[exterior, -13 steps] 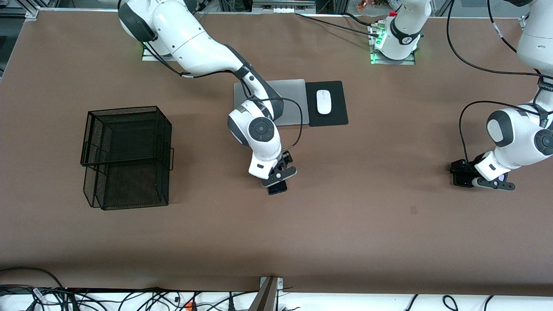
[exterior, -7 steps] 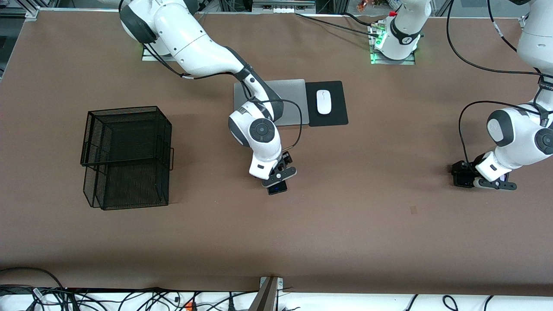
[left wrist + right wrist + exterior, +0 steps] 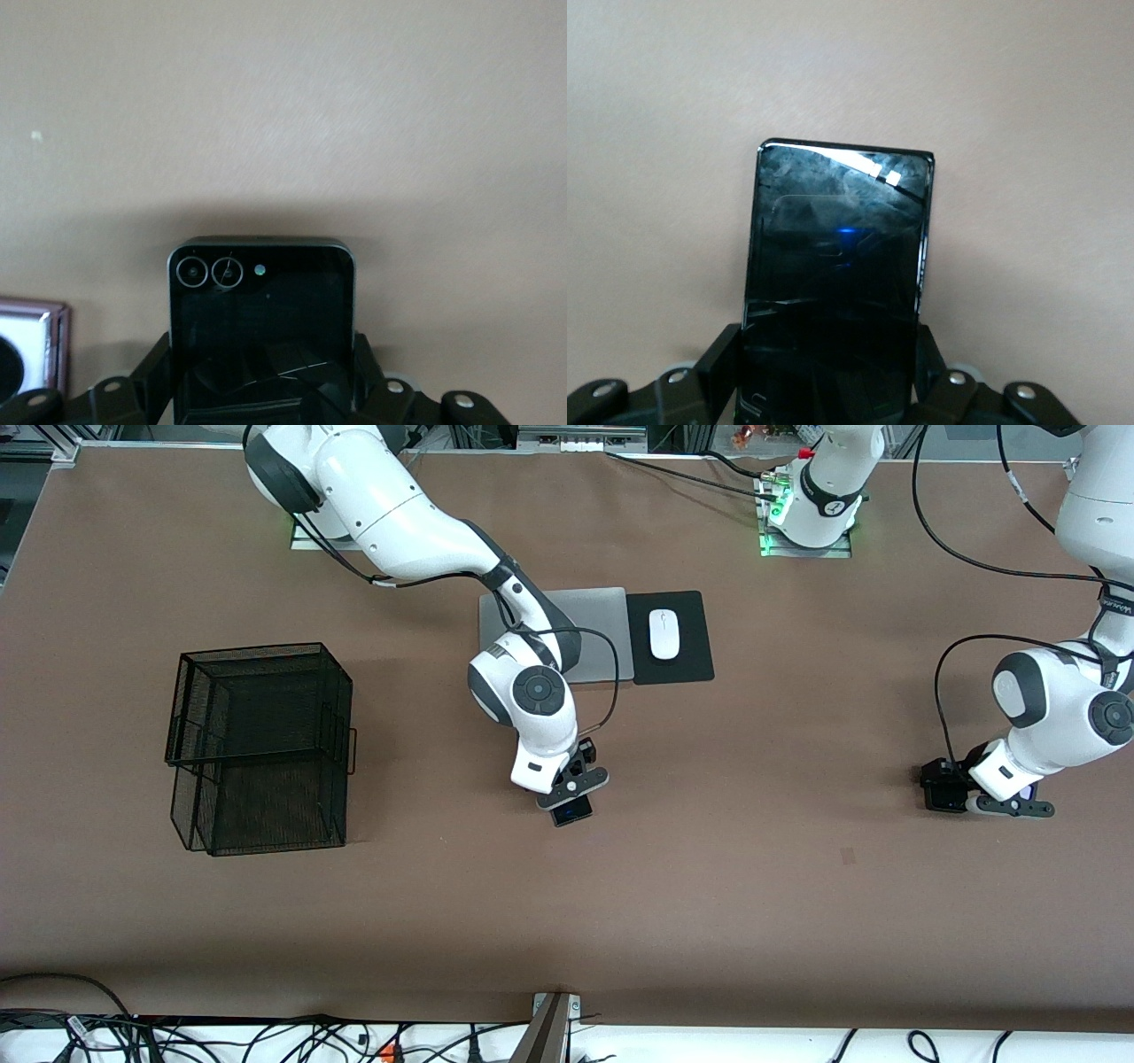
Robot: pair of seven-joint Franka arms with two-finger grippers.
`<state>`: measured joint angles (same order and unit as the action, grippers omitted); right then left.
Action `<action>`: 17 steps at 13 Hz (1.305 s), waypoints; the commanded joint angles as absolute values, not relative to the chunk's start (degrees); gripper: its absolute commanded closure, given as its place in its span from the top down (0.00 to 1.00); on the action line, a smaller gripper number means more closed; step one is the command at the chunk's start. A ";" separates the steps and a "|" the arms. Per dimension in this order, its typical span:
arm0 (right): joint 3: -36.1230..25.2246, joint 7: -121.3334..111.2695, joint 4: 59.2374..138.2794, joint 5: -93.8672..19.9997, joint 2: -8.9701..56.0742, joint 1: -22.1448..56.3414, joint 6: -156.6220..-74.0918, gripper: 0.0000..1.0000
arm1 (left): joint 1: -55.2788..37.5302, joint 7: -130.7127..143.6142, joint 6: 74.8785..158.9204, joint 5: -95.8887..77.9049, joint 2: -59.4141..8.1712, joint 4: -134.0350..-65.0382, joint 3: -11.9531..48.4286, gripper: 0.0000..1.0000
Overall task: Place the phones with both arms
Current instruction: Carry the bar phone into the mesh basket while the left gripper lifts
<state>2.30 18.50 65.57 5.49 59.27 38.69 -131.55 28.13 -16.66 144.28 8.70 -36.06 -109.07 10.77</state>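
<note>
My right gripper [image 3: 572, 795] is shut on the long black slab phone [image 3: 572, 810] and holds it low over the middle of the table. In the right wrist view the phone [image 3: 837, 257] sticks out flat between the fingers [image 3: 719, 359]. My left gripper [image 3: 946, 794] is shut on the small dark squarish phone [image 3: 939, 795], low over the table at the left arm's end. The left wrist view shows that phone [image 3: 261, 310] with two lens circles. The lavender-white phone [image 3: 27, 350] lies on the table beside it, mostly cut off. In the front view it [image 3: 1028, 790] is almost hidden under the left wrist.
A black wire basket [image 3: 261, 748] stands toward the right arm's end of the table. A grey laptop [image 3: 595, 615] and a white mouse [image 3: 664, 633] on a black pad [image 3: 693, 666] lie close to the robots' bases.
The left gripper with the small dark phone has shifted slightly toward the right arm's end. The right arm has barely moved.
</note>
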 commanded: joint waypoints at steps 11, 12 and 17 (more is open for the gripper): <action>-13.51 9.26 78.62 5.98 27.54 26.46 -104.50 0.00 | 12.25 3.30 129.75 8.44 -35.51 -97.66 10.37 0.29; -15.71 7.84 82.40 5.89 24.55 26.46 -103.72 0.00 | 9.17 6.99 127.12 8.52 -35.51 -95.73 10.20 0.29; -23.37 3.61 102.79 5.80 11.98 26.46 -104.41 0.00 | -7.61 28.43 115.07 11.07 -39.44 -84.76 9.93 0.26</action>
